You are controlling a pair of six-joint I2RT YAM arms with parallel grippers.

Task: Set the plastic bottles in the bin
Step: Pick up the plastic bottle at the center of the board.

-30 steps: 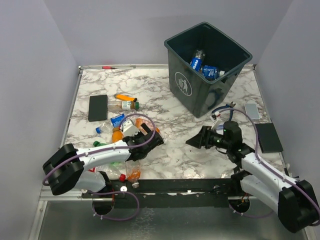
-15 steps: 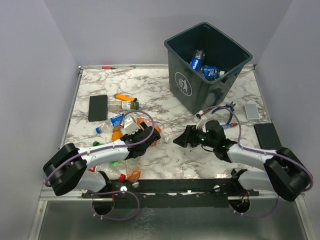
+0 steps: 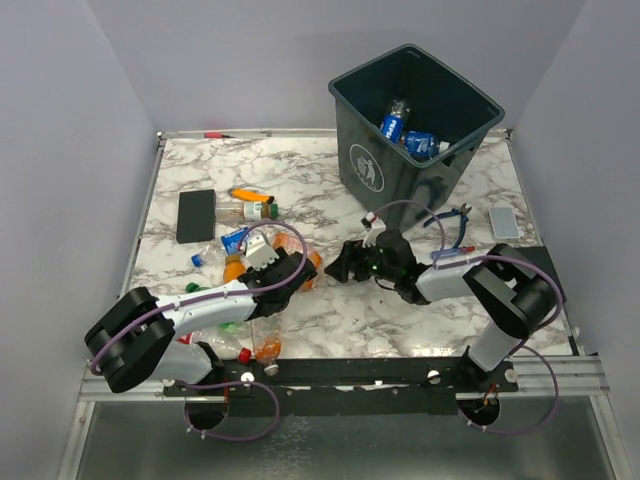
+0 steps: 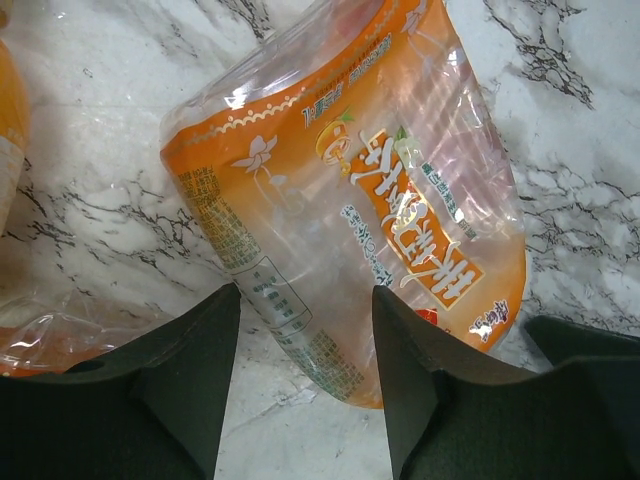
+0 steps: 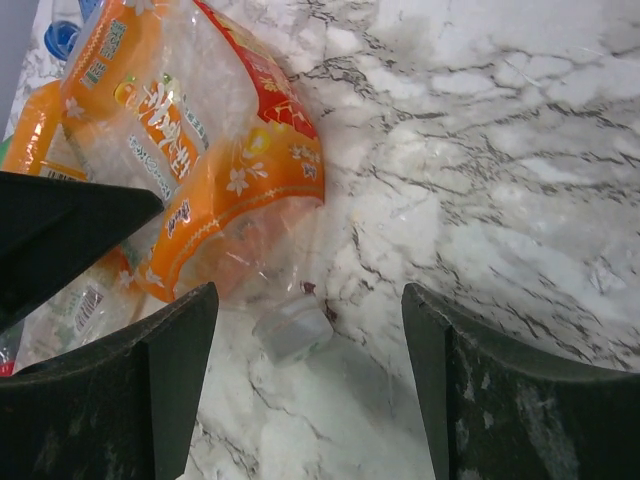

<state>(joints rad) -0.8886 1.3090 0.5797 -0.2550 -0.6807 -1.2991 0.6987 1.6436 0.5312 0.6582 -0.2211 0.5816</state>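
Note:
A crushed clear bottle with an orange label lies on the marble table. My left gripper has its jaws drawn in on the bottle's base end, both fingers still closing above its near edge. From above, that gripper sits at the bottle. My right gripper is open and hovers over the same bottle's pale cap, holding nothing. From above, it is just right of the bottle. The dark bin stands at the back right with two bottles inside.
More bottles lie left of my left arm: a blue-labelled one, a clear one and a pile near the front edge. A black pad is at the left. Blue-handled pliers and a grey slab lie right of the bin.
My left jaws have closed in from wide open over the orange-labelled bottle. My right arm has reached leftward across the table to that bottle's cap end.

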